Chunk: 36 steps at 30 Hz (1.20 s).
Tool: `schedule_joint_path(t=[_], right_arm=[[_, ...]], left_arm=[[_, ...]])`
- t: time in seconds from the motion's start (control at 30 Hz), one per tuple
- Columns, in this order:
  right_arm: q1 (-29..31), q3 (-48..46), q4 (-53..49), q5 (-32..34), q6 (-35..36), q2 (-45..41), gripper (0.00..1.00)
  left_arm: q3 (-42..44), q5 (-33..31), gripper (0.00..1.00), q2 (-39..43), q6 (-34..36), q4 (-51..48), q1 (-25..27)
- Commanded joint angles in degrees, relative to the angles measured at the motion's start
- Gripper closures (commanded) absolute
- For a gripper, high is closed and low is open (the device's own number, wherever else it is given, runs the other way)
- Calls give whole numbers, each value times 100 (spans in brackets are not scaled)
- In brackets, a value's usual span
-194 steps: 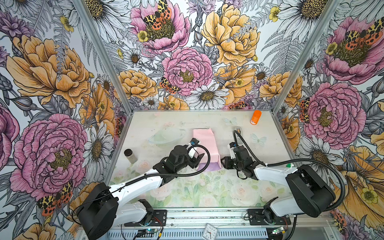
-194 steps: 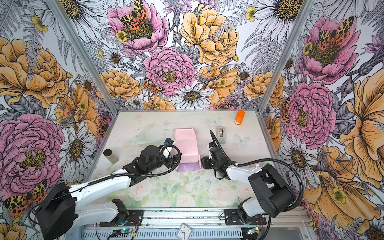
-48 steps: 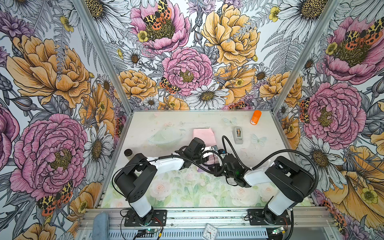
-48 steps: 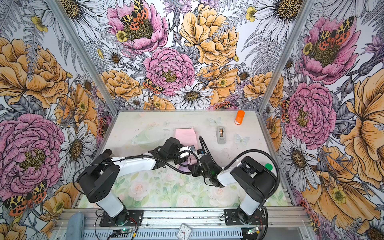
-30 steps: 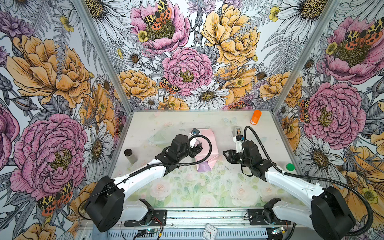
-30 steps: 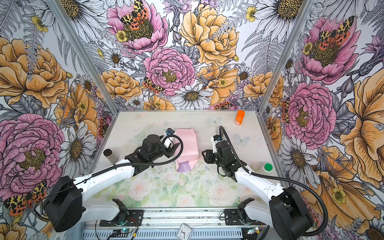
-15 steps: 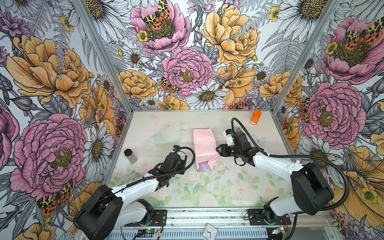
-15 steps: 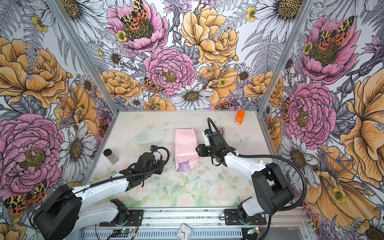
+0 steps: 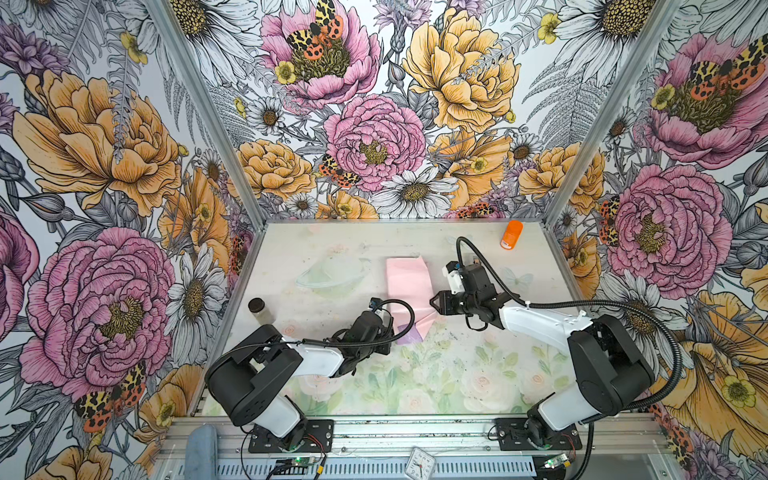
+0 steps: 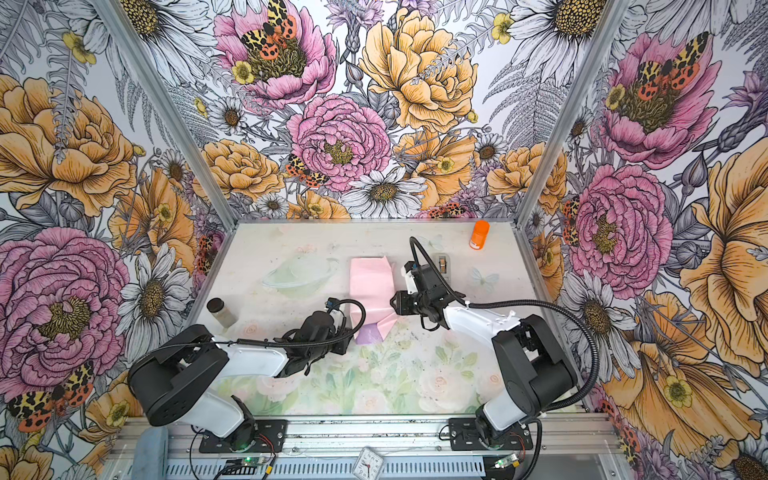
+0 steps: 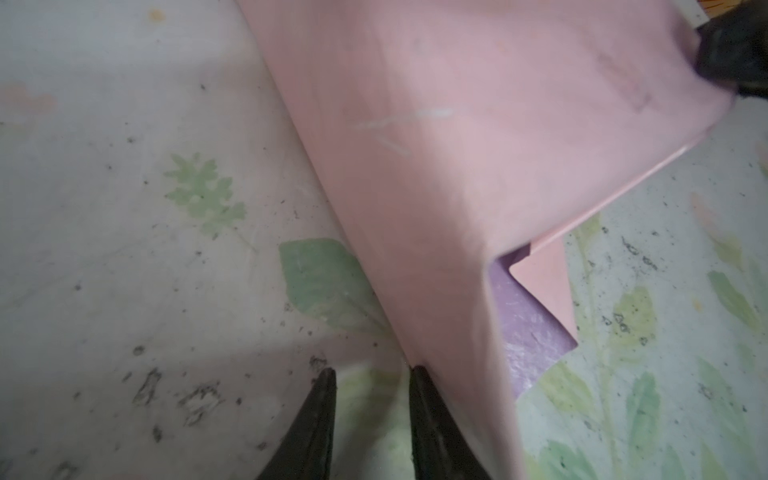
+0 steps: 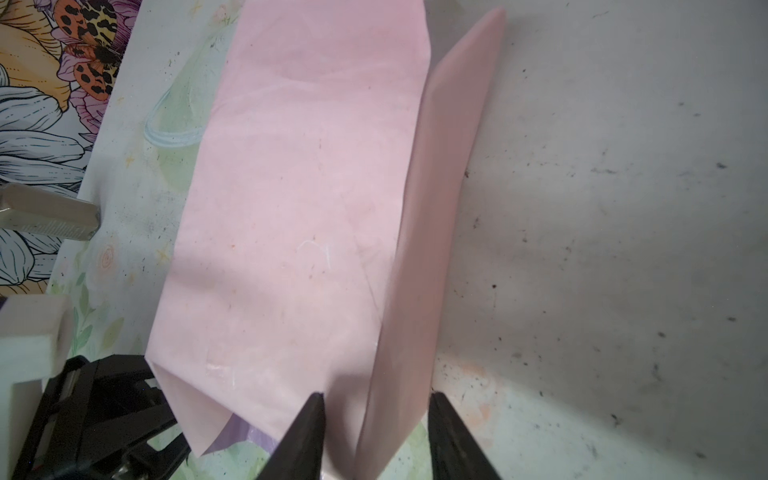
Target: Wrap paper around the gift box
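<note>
Since half a second ago the left arm has folded at the elbow and brought the left gripper up to the near left corner of the large creased sheet of paper. The right arm has barely shifted.

A small dark-lidded jar sits by the left edge of the pale floral-print table. The left gripper's jaws are apart with bare table between them, and one finger touches the paper's edge.

The paper lies at mid-table, pale pink face up, folded into a long bundle. Its lilac-purple face peeks out at the near end. The gift box is hidden.

The right gripper has its jaws apart astride the bundle's raised right-hand fold; whether they press it cannot be told. An orange plastic cylinder lies near the far right corner.
</note>
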State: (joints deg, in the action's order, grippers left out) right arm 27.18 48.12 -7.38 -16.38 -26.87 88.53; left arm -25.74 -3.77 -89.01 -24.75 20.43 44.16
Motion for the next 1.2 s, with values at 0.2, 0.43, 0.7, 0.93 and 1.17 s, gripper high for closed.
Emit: schedule_joint_path(t=[0.2, 0.43, 0.7, 0.93, 1.17], right_arm=[[59, -26, 190, -88, 18, 106, 59], [86, -33, 285, -137, -13, 182, 59], [112, -65, 341, -142, -64, 176, 59], [131, -116, 394, -128, -122, 144, 58], [147, -176, 430, -119, -176, -17, 56]], left_arm=[[-304, 286, 70, -220, -78, 557, 178], [-410, 237, 70, -437, 6, 799, 183], [-521, 256, 70, -841, -30, 1264, 188], [-529, 114, 70, -1017, -12, 1377, 189], [-488, 97, 70, -1198, 6, 1371, 231]])
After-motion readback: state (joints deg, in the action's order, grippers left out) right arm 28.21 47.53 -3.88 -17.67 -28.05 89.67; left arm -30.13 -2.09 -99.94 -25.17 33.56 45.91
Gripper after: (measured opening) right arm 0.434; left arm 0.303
